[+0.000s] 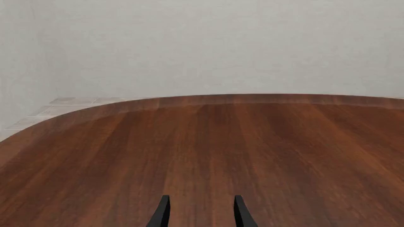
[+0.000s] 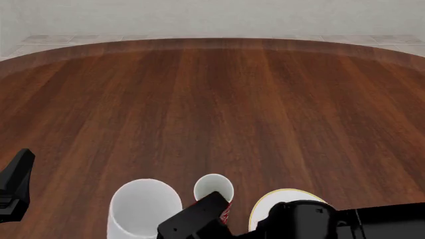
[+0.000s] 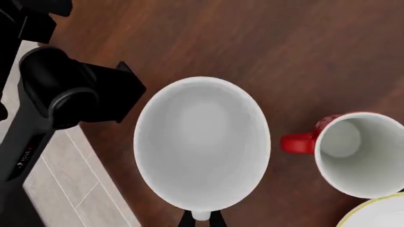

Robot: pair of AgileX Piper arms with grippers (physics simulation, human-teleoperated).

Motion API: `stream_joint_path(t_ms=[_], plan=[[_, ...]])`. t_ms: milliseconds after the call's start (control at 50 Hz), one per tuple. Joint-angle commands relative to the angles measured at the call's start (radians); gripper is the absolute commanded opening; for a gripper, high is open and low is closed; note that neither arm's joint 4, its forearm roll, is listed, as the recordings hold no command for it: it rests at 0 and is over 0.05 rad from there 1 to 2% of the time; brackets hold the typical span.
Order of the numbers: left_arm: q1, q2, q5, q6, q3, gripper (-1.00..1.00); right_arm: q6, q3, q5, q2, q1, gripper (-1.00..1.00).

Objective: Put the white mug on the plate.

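The right hand (image 3: 200, 221) pinches the near rim of the glossy all-white mug (image 3: 202, 142); the gold-rimmed white plate (image 2: 262, 211) lies right, beyond the red mug (image 2: 214, 188).

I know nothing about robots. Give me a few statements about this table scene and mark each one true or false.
1. The white mug stands on the plate. False: it stands on the table, with the red mug between them.
2. The white mug is wider than the red mug. True.
3. Both mugs are empty. True.
4. The left gripper holds the red mug. False: nothing sits between its fingers.
5. The right gripper is over the white mug's rim. True.
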Motion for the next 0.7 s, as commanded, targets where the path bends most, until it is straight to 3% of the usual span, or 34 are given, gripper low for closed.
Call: stream_joint_path(t_ms=[20,380,700], plan=[[0.003,-0.001,-0.008,0.0,0.009,1.0,-0.043,-0.002,0.048,-0.077,-0.032,-1.0],[0.003,0.0,-0.008,0.0,0.009,1.0,-0.124,-0.021,0.166,-0.225,-0.102,-1.0],[0.004,0.0,-0.008,0.0,0.009,1.0,-0.22,-0.03,0.33,-0.433,-0.222,-1.0]])
